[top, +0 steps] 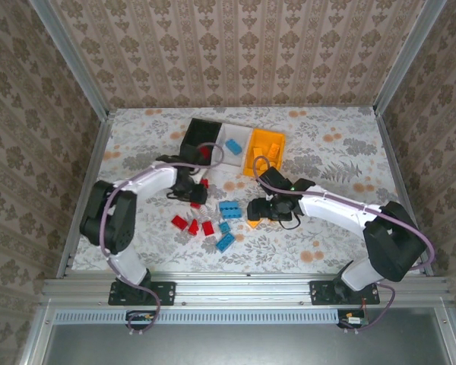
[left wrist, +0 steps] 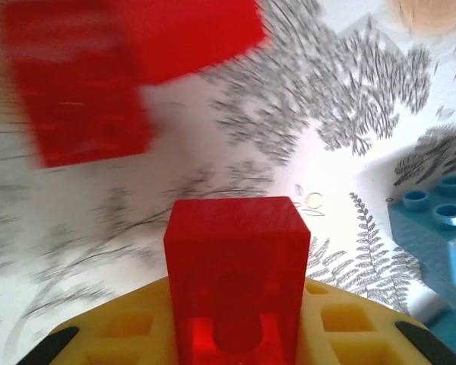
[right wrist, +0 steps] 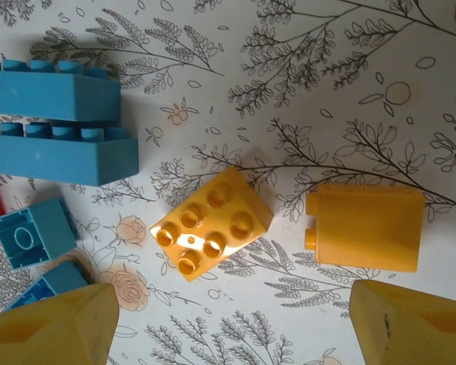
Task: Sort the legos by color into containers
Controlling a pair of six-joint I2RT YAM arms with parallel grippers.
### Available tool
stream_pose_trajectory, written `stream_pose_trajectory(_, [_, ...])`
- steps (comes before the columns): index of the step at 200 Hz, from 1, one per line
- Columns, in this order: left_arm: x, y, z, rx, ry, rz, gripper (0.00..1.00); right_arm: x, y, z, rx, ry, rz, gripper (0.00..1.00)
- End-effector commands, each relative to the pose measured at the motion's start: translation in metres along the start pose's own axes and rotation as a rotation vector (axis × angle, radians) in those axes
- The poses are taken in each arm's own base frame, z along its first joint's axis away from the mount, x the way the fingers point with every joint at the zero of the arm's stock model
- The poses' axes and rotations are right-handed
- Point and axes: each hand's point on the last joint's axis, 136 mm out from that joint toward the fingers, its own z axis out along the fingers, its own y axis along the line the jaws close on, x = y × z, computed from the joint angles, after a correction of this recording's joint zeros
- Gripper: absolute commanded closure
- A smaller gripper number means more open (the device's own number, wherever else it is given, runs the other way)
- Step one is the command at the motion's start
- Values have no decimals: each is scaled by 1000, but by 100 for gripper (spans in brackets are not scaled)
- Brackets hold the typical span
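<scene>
We see a red brick [left wrist: 235, 274] between yellow fingers [left wrist: 349, 327], blue bricks [right wrist: 61, 141] and orange bricks [right wrist: 211, 223] on a white cloth [top: 327, 152] with grey ferns and peach flowers, a black bin [top: 194, 129], a white bin [top: 226, 131], an orange bin [top: 277, 138], and beige damask wallpaper [top: 235, 46].

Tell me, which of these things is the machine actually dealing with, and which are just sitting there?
Part of the job: red bricks, blue bricks, orange bricks, black bin, white bin, orange bin.

Just there: flowered table cover, patterned walls, metal rail at the front.
</scene>
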Motion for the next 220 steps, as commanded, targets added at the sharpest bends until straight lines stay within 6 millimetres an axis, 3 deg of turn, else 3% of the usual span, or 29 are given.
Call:
stream_pose_trajectory(1, [-38,13,-68,84,-185,-138,68,-13,20,-5,-43,-17,-7,19])
stream_pose_trajectory(27, [-88,34,-115,106,-329,-187,68,-22,36,-1,-35,-7,-25,18])
stream_pose_trajectory(48, [-131,47,-128,67,-374,-165,68,-27,51,6,-11,8,-50,17])
stream_pose_trajectory(79, [-188,61,-114,27,-388,-147,69,-33,70,17,43,23,-88,16])
stream_pose_trajectory(111, [-226,62,-87,20,-381,-130,69,-35,88,26,43,29,-96,15])
stream_pose_trajectory(143, [-242,54,-58,-3,-331,-83,69,-33,97,35,73,48,-118,15])
stream_pose_trajectory(179, [-244,54,-35,-4,-292,-82,68,-29,93,45,137,68,-132,15])
stream_pose_trajectory(198, [-242,54,-28,3,-275,-85,54,-27,89,51,158,78,-132,15])
stream_pose_trajectory(220, [-241,53,-31,7,-273,-91,47,-25,87,58,166,88,-132,14])
